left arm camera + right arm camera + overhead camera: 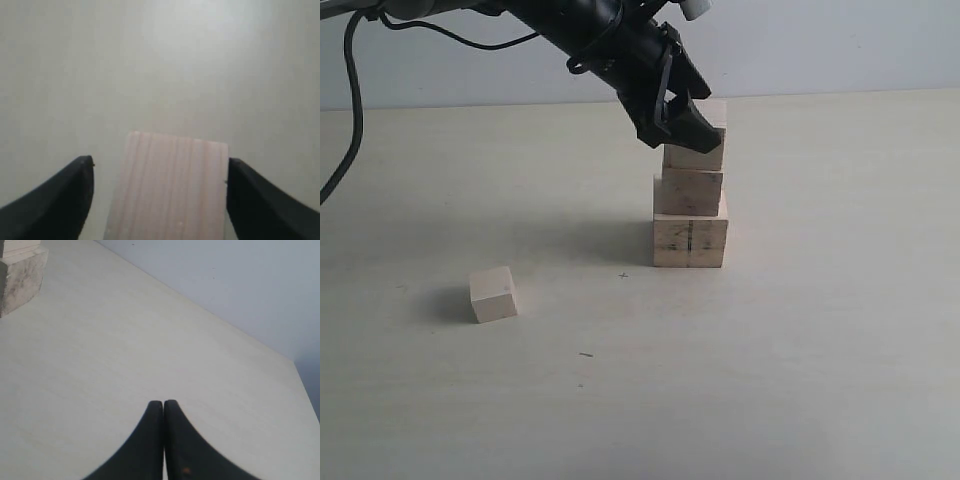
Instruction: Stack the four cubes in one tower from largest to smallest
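The left claw (682,128) straddles the third cube (700,157), jaws spread to leave it atop the tower (690,228). The right claw (163,405) is clenched empty. The smallest cube (492,293) sits apart on the desk (800,350).

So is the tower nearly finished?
Nearly. Three are stacked: the big cube, the tan cube, then a pale cube on top. The left gripper sits around that pale cube, jaws open. The smallest cube lies alone on the table and goes on last.
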`<state>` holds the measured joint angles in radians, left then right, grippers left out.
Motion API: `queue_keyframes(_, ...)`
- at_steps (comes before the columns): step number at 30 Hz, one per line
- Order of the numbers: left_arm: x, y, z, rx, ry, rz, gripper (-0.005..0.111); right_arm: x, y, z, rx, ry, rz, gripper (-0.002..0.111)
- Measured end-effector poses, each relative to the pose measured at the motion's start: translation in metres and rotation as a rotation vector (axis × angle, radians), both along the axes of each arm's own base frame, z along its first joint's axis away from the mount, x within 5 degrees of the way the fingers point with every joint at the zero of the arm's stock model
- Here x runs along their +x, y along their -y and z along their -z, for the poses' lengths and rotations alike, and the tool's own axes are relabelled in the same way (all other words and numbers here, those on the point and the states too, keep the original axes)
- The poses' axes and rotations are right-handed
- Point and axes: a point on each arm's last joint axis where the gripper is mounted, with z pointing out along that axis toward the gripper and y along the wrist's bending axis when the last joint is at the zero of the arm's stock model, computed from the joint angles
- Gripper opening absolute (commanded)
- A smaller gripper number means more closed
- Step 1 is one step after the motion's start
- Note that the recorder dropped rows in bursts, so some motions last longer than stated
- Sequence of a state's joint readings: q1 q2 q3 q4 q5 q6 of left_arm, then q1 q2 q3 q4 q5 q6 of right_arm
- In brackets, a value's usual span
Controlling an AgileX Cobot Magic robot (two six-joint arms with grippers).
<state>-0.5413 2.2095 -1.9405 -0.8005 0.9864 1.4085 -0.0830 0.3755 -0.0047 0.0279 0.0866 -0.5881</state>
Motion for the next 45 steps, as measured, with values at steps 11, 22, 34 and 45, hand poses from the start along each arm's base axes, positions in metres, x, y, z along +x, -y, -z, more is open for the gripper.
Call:
queue_keyframes(11, 0.0, -0.0001, 0.0001, 0.002, 0.001, 0.0, 0.07, 0.0, 0.0, 0.0, 0.0, 0.0, 0.0, 0.0)
queue_keyframes(22, 0.0003, -0.0007, 0.0008, 0.012, 0.007, 0.003, 0.069, 0.0, 0.0, 0.0, 0.0, 0.0, 0.0, 0.0)
queue_keyframes(34, -0.0001, -0.0008, 0.0008, 0.013, 0.005, 0.005, 0.027, 0.0, 0.0, 0.0, 0.0, 0.0, 0.0, 0.0)
queue_keyframes(45, -0.0005, -0.0011, 0.0002, 0.016, 0.006, 0.009, 0.027, 0.0, 0.0, 0.0, 0.0, 0.0, 0.0, 0.0)
